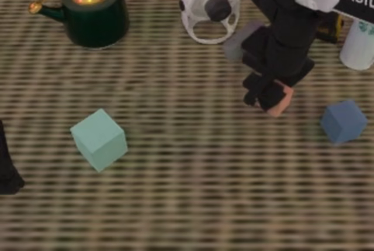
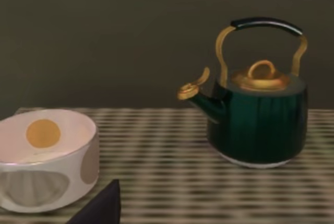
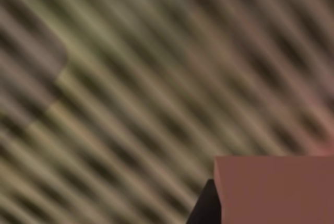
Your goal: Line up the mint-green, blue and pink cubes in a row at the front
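The salmon-pink cube (image 1: 281, 101) hangs in my right gripper (image 1: 270, 95), shut on it, right of the table's middle and toward the back. In the right wrist view the pink cube (image 3: 274, 190) fills the corner with one dark fingertip (image 3: 207, 209) against its side, woven table below. The mint-green cube (image 1: 99, 138) rests alone at the middle left. The blue cube (image 1: 343, 121) sits near the right edge, to the right of the held cube. My left gripper (image 1: 7, 175) is parked at the left edge; one fingertip (image 2: 99, 207) shows, nothing beside it.
A dark green kettle (image 1: 93, 11) with a gold lid (image 2: 259, 78) stands at the back left. A white bowl-like holder (image 1: 209, 5) sits at the back centre, and a white cup (image 1: 357, 43) at the back right.
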Action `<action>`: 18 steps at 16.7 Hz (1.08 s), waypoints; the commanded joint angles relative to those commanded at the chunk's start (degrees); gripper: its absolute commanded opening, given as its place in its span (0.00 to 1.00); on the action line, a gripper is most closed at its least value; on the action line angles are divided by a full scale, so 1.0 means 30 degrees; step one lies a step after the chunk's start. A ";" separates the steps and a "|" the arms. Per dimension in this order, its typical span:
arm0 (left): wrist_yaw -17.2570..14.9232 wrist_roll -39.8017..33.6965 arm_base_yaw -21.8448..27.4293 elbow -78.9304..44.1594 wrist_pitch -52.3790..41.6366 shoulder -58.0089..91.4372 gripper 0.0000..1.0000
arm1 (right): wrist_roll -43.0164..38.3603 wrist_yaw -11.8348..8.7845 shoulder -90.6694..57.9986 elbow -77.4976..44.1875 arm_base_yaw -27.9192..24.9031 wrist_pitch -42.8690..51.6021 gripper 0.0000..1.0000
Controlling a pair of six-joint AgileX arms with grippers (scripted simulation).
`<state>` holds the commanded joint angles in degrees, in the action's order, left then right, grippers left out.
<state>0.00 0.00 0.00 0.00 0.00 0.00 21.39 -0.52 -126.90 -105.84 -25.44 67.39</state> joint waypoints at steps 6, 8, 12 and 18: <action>0.0000 0.0000 0.0000 0.0000 0.0000 0.0000 1.00 | 0.2883 -0.0105 0.2546 0.3003 -0.1611 -0.0574 0.00; 0.0000 0.0000 0.0000 0.0000 0.0000 0.0000 1.00 | 0.4844 -0.0179 0.4087 0.5150 -0.2645 -0.0861 0.00; 0.0000 0.0000 0.0000 0.0000 0.0000 0.0000 1.00 | 0.8390 -0.0306 0.7000 0.8820 -0.4569 -0.1465 0.00; 0.0000 0.0000 0.0000 0.0000 0.0000 0.0000 1.00 | 0.9165 -0.0330 0.7753 0.9603 -0.5021 -0.1615 0.00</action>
<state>0.00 0.00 0.00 0.00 0.00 0.00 48.89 -1.51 -103.65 -77.03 -40.50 62.55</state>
